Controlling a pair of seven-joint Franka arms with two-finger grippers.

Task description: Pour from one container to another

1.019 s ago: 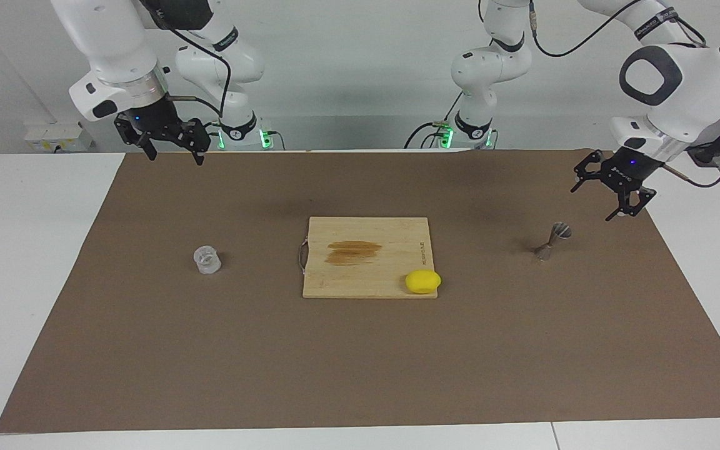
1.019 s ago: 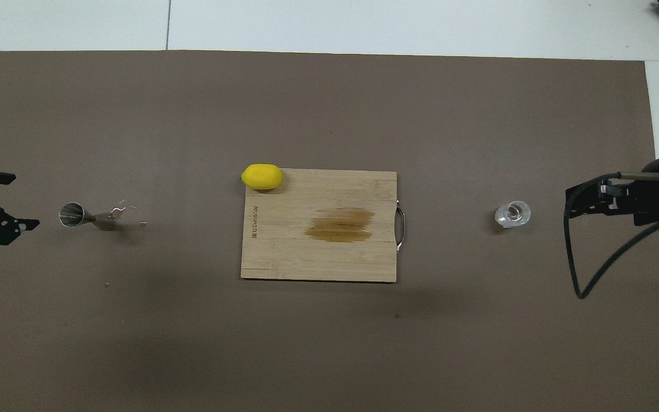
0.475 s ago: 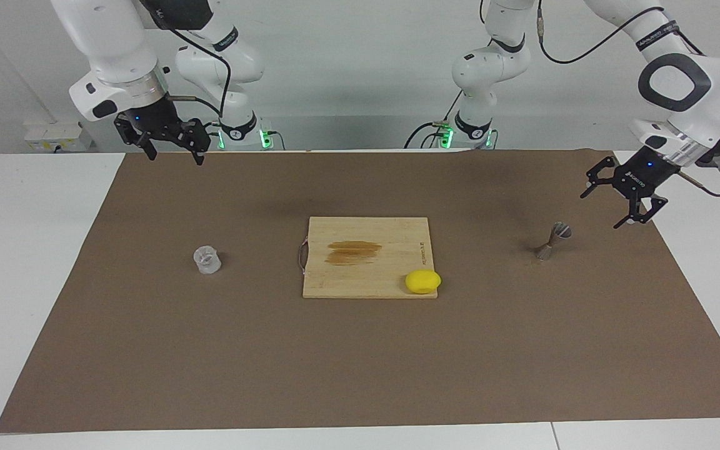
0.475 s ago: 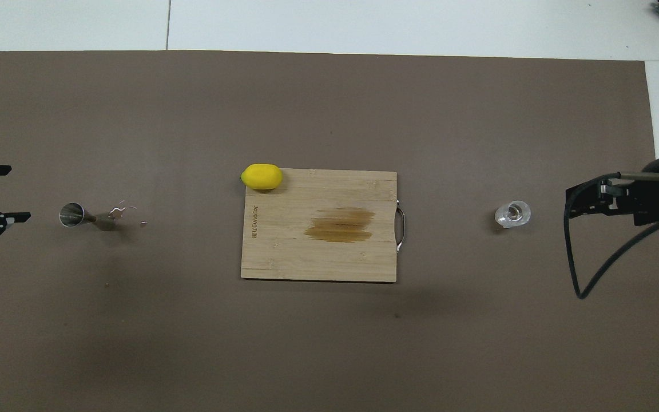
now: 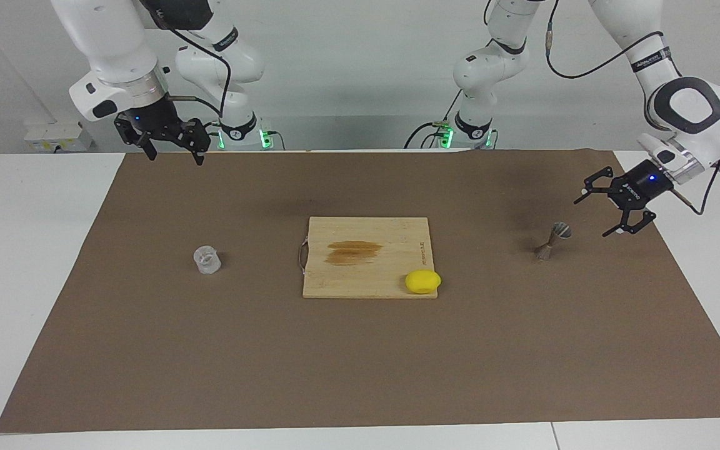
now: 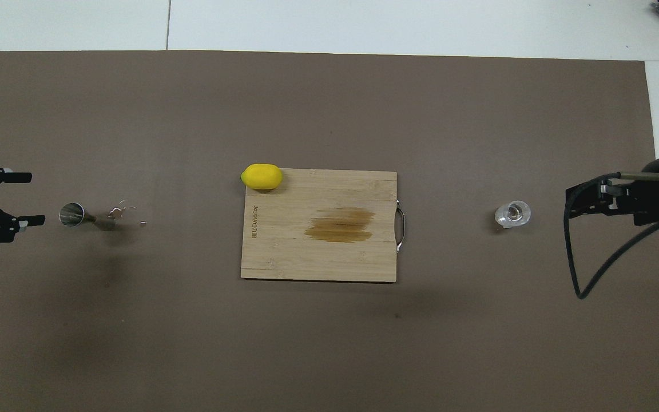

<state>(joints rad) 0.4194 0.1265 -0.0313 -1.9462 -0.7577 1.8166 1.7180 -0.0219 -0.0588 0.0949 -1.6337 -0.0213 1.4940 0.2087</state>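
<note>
The left gripper (image 5: 594, 215) hangs in the air at the left arm's end of the table, just beside the metal jigger (image 5: 552, 240). Its two fingers are spread wide apart and it holds nothing. It does not touch the jigger. The jigger stands on the brown mat (image 5: 360, 362), and some small shiny drops lie on the mat next to it.

The right gripper (image 5: 172, 156) waits up high over the mat, at the right arm's end. Its fingers are wide apart too, and it is empty. The little clear plastic cup (image 5: 207, 259) sits on the mat at that end, well apart from the gripper.

Between the cup and the jigger lies a wooden cutting board (image 5: 366, 256) with a brown wet stain. A yellow lemon (image 5: 423, 281) rests on one corner of the board.
</note>
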